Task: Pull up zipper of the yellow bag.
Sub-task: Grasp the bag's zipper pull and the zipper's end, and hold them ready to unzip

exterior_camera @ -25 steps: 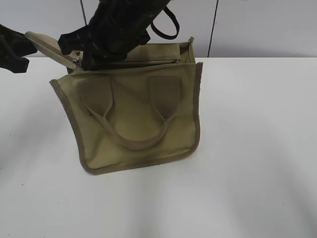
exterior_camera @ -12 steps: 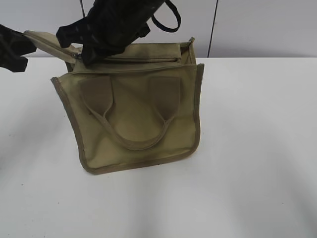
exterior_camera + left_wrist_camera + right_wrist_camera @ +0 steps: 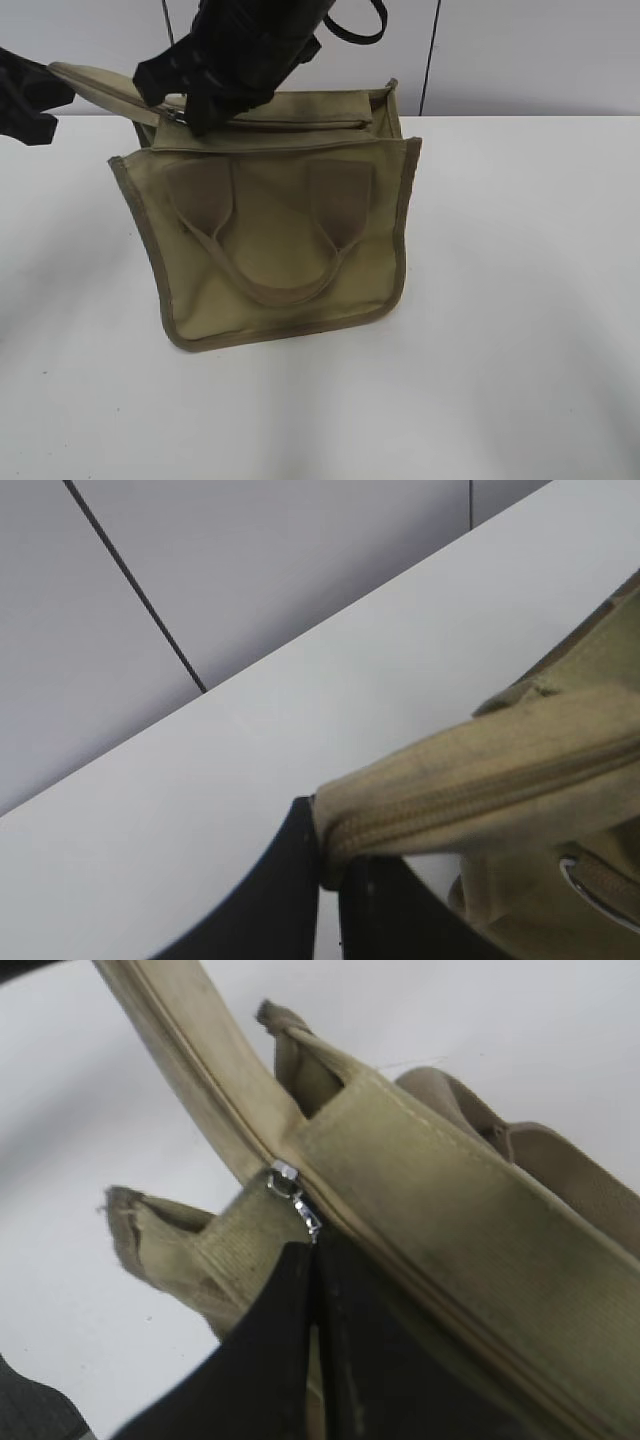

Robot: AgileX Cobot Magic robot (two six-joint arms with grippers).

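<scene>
Yellow bag (image 3: 280, 240): standing upright on the white table (image 3: 520, 300), mouth upward, shifted slightly toward three o'clock within the last second.

Zipper (image 3: 290, 124): the pull (image 3: 292, 1192) has travelled a little along the track from the nine o'clock end; most of the run remains.

Right gripper (image 3: 190, 112): jaws pinched together on the pull, as the right wrist and exterior high views show.

Left gripper (image 3: 330, 875): clamped on the zipper's end tab (image 3: 470, 800), holding it taut, a grip seen clearly in the left wrist and exterior high views.
</scene>
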